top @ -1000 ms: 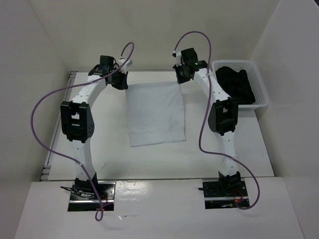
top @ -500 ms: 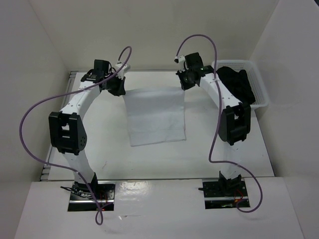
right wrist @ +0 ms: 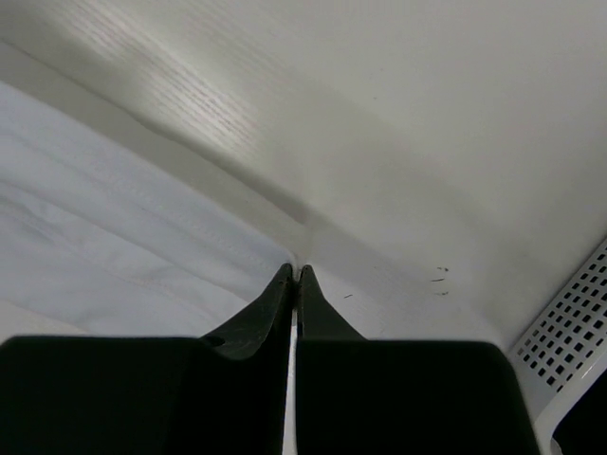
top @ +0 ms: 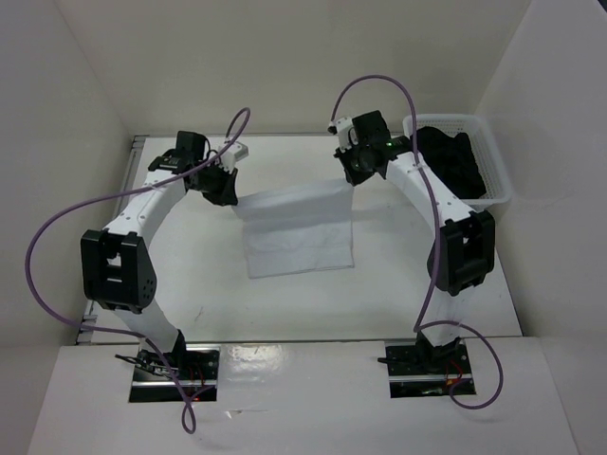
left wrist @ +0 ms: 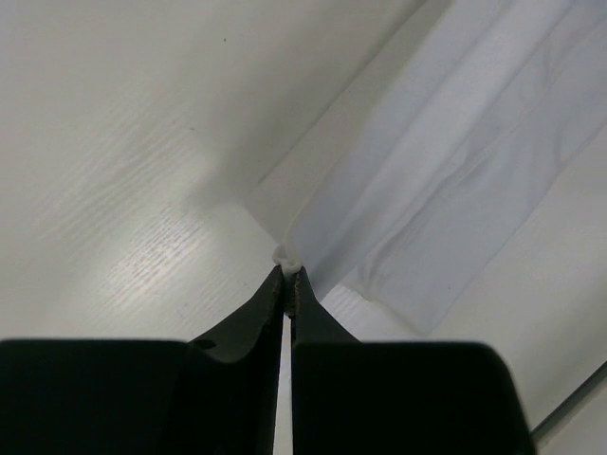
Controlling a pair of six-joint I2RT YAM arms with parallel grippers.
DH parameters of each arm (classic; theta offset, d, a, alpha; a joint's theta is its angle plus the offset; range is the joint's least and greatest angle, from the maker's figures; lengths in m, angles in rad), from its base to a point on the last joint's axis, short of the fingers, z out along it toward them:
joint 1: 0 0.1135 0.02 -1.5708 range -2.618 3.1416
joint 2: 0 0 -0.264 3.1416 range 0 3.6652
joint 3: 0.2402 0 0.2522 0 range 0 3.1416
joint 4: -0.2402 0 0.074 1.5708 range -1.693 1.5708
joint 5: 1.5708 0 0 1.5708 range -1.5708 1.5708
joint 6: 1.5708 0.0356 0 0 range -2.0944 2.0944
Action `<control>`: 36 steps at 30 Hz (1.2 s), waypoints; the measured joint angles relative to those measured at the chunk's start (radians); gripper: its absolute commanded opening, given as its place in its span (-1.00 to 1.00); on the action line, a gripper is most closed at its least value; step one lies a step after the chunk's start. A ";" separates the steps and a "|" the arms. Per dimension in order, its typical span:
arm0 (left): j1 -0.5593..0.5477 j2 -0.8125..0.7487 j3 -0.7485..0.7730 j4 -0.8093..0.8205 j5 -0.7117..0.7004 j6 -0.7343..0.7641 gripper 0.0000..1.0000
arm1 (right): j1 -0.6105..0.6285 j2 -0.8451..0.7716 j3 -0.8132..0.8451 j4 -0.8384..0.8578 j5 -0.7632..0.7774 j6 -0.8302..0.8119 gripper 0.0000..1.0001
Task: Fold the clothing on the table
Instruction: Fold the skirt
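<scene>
One piece of clothing (top: 299, 232), white and lightly creased, lies in the middle of the table (top: 190, 275), nearer the far edge than the near edge. Its near hem rests flat on the table. Its far hem is raised off the surface and stretched between two claws, one at each far corner of the fabric.

Left claw (left wrist: 287, 284): both fingers are pressed together, with a small tuft of white fabric pinched at their tips. This is the far left corner of the clothing, and from here the cloth falls away in long folds toward the table.

Right claw (right wrist: 295, 277): both fingers are likewise pressed together, closed on the far right corner. In its wrist view the fabric spreads to the left of the tips, and bare table lies beyond them.

Two arms carry the claws. The left arm (top: 119, 270) reaches along the left side of the table and the right arm (top: 460, 251) along the right side. Each rises from one of two base plates (top: 152, 384) at the near edge. Two purple cables (top: 379, 78) are present, one looped along each arm.

One white mesh basket (top: 497, 161) stands at the far right corner of the table, apart from the clothing. It holds one black garment (top: 453, 161), bunched up.
</scene>
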 measured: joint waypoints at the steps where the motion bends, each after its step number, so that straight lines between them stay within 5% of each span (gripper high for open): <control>1: -0.002 -0.002 -0.006 -0.005 0.002 0.002 -1.00 | 0.005 -0.007 -0.009 -0.002 0.000 -0.007 -1.00; 36: -0.050 -0.085 -0.216 -0.064 0.025 0.023 -0.98 | 0.093 -0.028 -0.172 -0.165 -0.058 -0.105 -1.00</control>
